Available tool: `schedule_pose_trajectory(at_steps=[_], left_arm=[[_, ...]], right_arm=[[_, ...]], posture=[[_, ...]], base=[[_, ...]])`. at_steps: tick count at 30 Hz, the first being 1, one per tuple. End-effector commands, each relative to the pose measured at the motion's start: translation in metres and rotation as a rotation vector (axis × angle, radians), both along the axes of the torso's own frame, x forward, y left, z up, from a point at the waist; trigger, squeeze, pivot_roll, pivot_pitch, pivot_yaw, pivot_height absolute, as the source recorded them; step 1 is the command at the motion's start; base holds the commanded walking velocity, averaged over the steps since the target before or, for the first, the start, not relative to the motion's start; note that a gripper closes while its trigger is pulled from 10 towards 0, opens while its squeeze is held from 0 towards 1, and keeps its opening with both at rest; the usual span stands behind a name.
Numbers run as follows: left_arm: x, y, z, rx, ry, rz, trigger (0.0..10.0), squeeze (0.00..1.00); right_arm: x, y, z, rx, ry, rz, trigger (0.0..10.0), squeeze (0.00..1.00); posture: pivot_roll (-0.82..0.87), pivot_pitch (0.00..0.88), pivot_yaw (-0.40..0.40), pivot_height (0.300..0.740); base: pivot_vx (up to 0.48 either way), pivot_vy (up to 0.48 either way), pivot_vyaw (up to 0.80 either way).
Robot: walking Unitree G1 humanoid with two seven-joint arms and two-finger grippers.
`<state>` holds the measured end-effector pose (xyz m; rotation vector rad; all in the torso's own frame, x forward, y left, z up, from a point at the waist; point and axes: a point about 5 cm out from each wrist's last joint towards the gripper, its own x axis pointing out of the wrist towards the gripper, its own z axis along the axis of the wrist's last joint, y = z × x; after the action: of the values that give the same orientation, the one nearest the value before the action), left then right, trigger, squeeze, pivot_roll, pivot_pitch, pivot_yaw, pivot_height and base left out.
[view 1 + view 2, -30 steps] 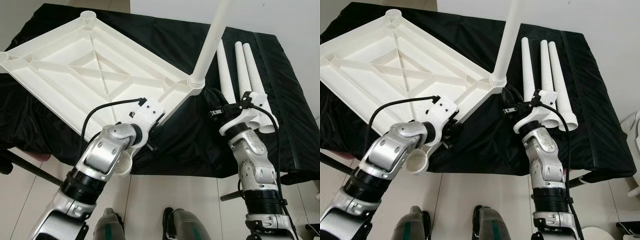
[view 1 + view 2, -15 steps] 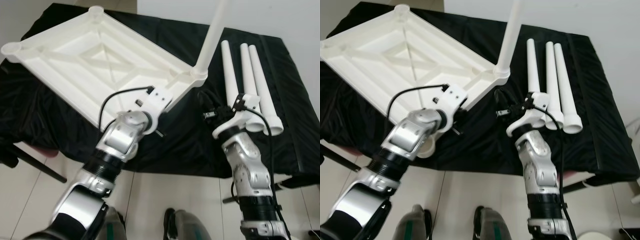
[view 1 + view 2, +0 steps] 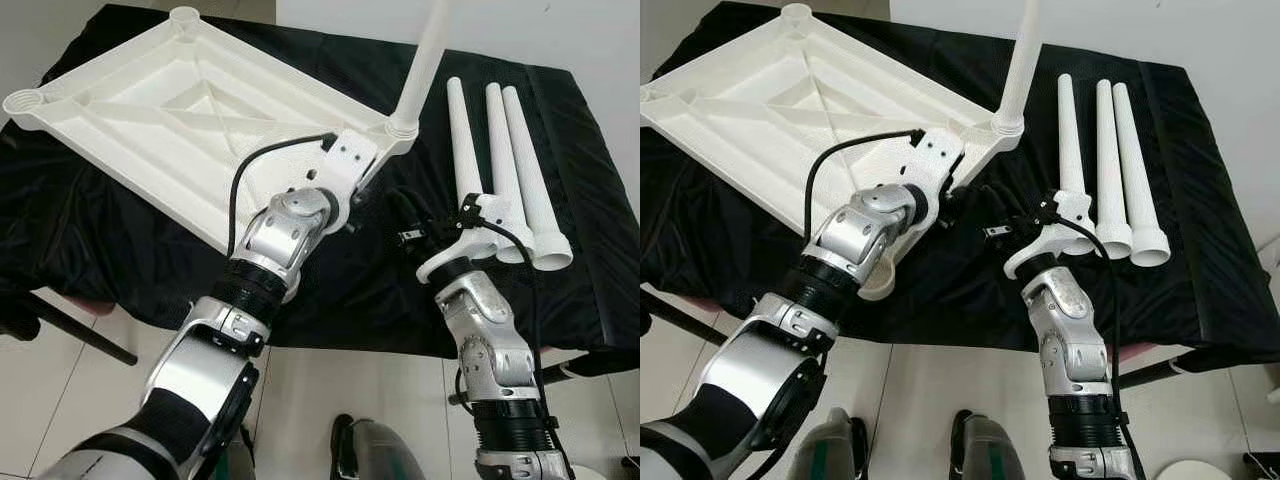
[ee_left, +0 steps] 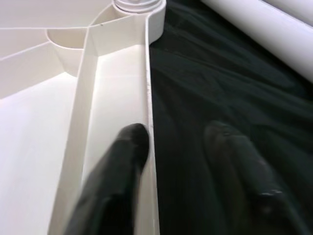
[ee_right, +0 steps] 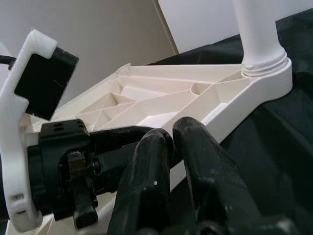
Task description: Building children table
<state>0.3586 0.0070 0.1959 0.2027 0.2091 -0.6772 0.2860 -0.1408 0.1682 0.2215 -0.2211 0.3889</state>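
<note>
White tabletop (image 3: 190,110) lies upside down, upper left of frame, on black cloth (image 3: 380,270); one leg (image 3: 425,60) stands in its corner socket. Left gripper (image 4: 168,142) straddles tabletop's rim, fingers spread. Right gripper (image 5: 171,147) is closed, empty, beside it. Three loose legs (image 3: 500,160) at right. Left arm has reached further in than before.

Open black cloth (image 3: 400,290) separates tabletop (image 3: 150,110) from 3 loose legs (image 3: 500,160).
</note>
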Motion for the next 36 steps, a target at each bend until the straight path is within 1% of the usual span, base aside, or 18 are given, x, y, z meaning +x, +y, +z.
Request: schedule_pose_trajectory(at_steps=[1, 2, 3, 4, 5, 6, 7, 9, 10, 11, 12, 13, 15, 18, 19, 27, 33, 36], left_arm=[[0.003, 0.007, 0.002, -0.009, -0.028, 0.119, 10.0, 1.0], [0.002, 0.009, 0.007, -0.047, -0.035, 0.086, 10.0, 1.0], [0.002, 0.009, 0.007, -0.047, -0.035, 0.086, 10.0, 1.0], [-0.002, 0.015, 0.013, -0.062, -0.051, 0.04, 10.0, 0.0], [-0.002, 0.015, 0.013, -0.062, -0.051, 0.04, 10.0, 0.0], [-0.009, 0.039, 0.014, 0.021, -0.093, -0.007, 10.0, 0.0], [-0.009, 0.039, 0.014, 0.021, -0.093, -0.007, 10.0, 0.0], [-0.014, 0.067, 0.01, 0.112, -0.102, -0.003, 10.0, 0.0], [-0.014, 0.067, 0.01, 0.112, -0.102, -0.003, 10.0, 0.0], [-0.018, 0.077, 0.01, 0.152, -0.109, -0.019, 10.0, 0.0], [-0.018, 0.077, 0.01, 0.152, -0.109, -0.019, 10.0, 0.0], [-0.03, 0.099, 0.011, 0.232, -0.122, -0.075, 10.0, 0.0], [-0.03, 0.099, 0.011, 0.232, -0.122, -0.075, 10.0, 0.0], [-0.036, 0.111, 0.013, 0.275, -0.123, -0.092, 10.0, 0.0], [-0.039, 0.116, 0.012, 0.309, -0.131, -0.1, 10.0, 0.0], [-0.053, 0.124, 0.011, 0.348, -0.105, -0.163, 10.0, 0.0], [-0.059, 0.133, 0.001, 0.406, -0.053, -0.201, 10.0, 0.0], [-0.06, 0.14, -0.006, 0.459, -0.013, -0.203, 10.0, 0.0]], right_arm=[[-0.002, -0.001, -0.003, -0.005, 0.018, 0.0, 10.0, 0.0], [-0.003, -0.001, -0.004, -0.006, 0.022, 0.002, 10.0, 0.0], [-0.003, -0.001, -0.004, -0.006, 0.022, 0.002, 10.0, 0.0], [-0.003, -0.001, -0.006, -0.006, 0.027, 0.003, 10.0, 0.0], [-0.003, -0.001, -0.006, -0.006, 0.027, 0.003, 10.0, 0.0], [-0.003, -0.001, -0.007, -0.01, 0.034, 0.004, 10.0, 0.0], [-0.003, -0.001, -0.007, -0.01, 0.034, 0.004, 10.0, 0.0], [-0.002, -0.001, -0.008, -0.013, 0.037, 0.002, 10.0, 0.0], [-0.002, -0.001, -0.008, -0.013, 0.037, 0.002, 10.0, 0.0], [-0.002, -0.001, -0.008, -0.014, 0.036, 0.002, 10.0, 0.0], [-0.002, -0.001, -0.008, -0.014, 0.036, 0.002, 10.0, 0.0], [-0.001, -0.001, -0.008, -0.014, 0.037, 0.001, 10.0, 0.0], [-0.001, -0.001, -0.008, -0.014, 0.037, 0.001, 10.0, 0.0], [0.0, -0.001, -0.008, -0.017, 0.038, 0.005, 10.0, 0.0], [0.001, 0.0, -0.008, -0.02, 0.038, 0.013, 10.0, 0.0], [0.004, 0.001, -0.007, -0.027, 0.033, 0.026, 10.0, 0.0], [0.004, -0.001, -0.006, -0.034, 0.028, 0.024, 10.0, 0.0], [0.005, -0.004, -0.004, -0.04, 0.022, 0.015, 10.0, 0.0]], posture=[[-0.07, 0.11, -0.01, 0.74], [-0.07, 0.11, -0.01, 0.74], [-0.07, 0.11, -0.01, 0.74], [-0.06, 0.107, -0.012, 0.74], [-0.06, 0.107, -0.012, 0.74], [-0.05, 0.102, -0.015, 0.74], [-0.05, 0.102, -0.015, 0.74], [-0.05, 0.098, -0.015, 0.74], [-0.05, 0.098, -0.015, 0.74], [-0.05, 0.098, -0.015, 0.74], [-0.05, 0.098, -0.015, 0.74], [-0.04, 0.094, -0.023, 0.74], [-0.04, 0.094, -0.023, 0.74], [-0.03, 0.093, -0.029, 0.74], [-0.03, 0.089, -0.034, 0.74], [-0.03, 0.085, -0.036, 0.74], [-0.03, 0.088, -0.033, 0.74], [-0.03, 0.091, -0.028, 0.74]], base=[[0.0, 0.0, 0.0], [0.0, 0.0, 0.0], [0.0, 0.0, 0.0], [0.0, 0.0, 0.0], [0.0, 0.0, 0.0], [0.0, 0.0, 0.0], [0.0, 0.0, 0.0], [0.0, 0.0, 0.0], [0.0, 0.0, 0.0], [0.0, 0.0, 0.0], [0.0, 0.0, 0.0], [0.0, 0.0, 0.0], [0.0, 0.0, 0.0], [0.0, 0.0, 0.0], [0.0, 0.0, 0.0], [0.0, 0.0, 0.0], [0.0, 0.0, 0.0], [0.0, 0.0, 0.0]])
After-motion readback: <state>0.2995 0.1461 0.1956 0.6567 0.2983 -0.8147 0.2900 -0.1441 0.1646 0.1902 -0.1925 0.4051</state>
